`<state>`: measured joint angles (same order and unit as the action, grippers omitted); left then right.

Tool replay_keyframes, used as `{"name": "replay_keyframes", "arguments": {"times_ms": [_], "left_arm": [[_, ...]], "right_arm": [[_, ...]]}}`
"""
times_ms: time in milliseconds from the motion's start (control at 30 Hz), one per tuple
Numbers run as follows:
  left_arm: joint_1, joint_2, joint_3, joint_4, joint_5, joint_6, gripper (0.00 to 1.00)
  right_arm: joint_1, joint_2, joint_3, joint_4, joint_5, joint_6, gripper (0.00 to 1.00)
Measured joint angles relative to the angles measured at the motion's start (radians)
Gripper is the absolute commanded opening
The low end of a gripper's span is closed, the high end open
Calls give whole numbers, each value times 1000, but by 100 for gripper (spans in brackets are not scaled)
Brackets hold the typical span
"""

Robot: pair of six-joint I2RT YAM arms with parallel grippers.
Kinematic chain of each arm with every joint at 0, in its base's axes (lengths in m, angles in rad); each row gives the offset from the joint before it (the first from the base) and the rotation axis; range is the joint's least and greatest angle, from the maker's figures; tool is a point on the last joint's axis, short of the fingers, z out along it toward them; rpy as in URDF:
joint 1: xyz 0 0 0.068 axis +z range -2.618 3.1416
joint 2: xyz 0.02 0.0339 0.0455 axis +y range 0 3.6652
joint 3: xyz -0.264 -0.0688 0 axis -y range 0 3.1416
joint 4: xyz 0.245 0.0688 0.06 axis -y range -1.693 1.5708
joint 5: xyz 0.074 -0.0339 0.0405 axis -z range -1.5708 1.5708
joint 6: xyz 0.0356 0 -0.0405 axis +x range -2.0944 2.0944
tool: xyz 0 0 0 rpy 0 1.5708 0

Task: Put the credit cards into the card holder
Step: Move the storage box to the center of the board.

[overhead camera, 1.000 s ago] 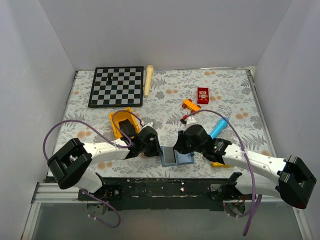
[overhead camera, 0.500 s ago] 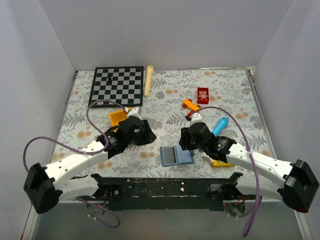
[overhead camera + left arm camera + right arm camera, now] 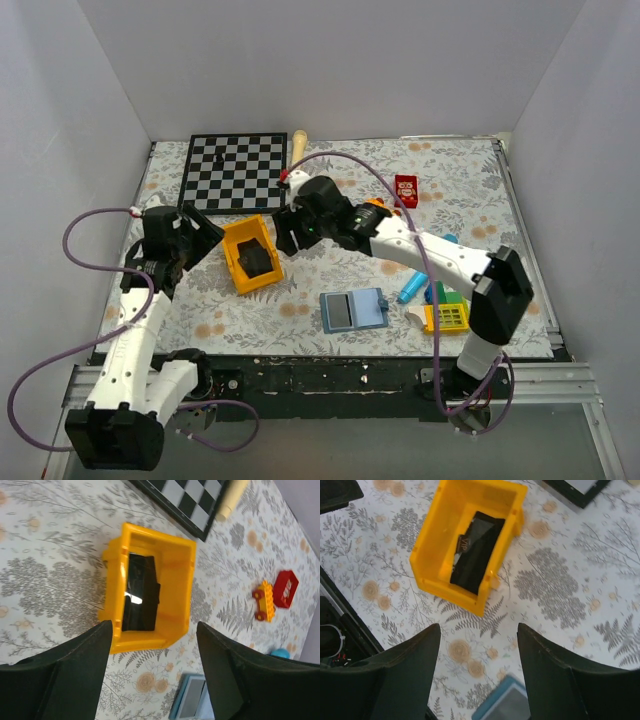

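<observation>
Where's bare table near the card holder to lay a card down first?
Bare cloth lies between the yellow bin and the card holder, and in the far right corner beyond the red box. Right of the holder it is crowded: the blue tube and a yellow-green toy sit close together.

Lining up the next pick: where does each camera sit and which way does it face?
Top external: above, behind the bases, looking down at the table; both arms show.
Left wrist: over the yellow bin, looking down; fingers of the left hand.
Right wrist: same bin, opposite side; right hand fingers.
Shared: bin holding credit cards.
</observation>
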<state>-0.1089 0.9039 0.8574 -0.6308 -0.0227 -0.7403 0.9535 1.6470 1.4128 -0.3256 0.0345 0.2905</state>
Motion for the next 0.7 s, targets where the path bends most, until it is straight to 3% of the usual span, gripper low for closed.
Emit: {"name": "replay_keyframes", "arguments": {"times_ms": [167, 333, 533, 700], "left_arm": [[268, 6, -19, -44, 95, 4, 96], [446, 42, -39, -81, 152, 23, 98], [460, 43, -39, -88, 174, 32, 98], [460, 43, -40, -87, 183, 35, 98]], "right_arm": [[43, 232, 249, -45, -89, -52, 72], [76, 438, 466, -116, -148, -89, 73], [83, 640, 736, -198, -188, -117, 73], [82, 674, 741, -229, -165, -140, 73]]}}
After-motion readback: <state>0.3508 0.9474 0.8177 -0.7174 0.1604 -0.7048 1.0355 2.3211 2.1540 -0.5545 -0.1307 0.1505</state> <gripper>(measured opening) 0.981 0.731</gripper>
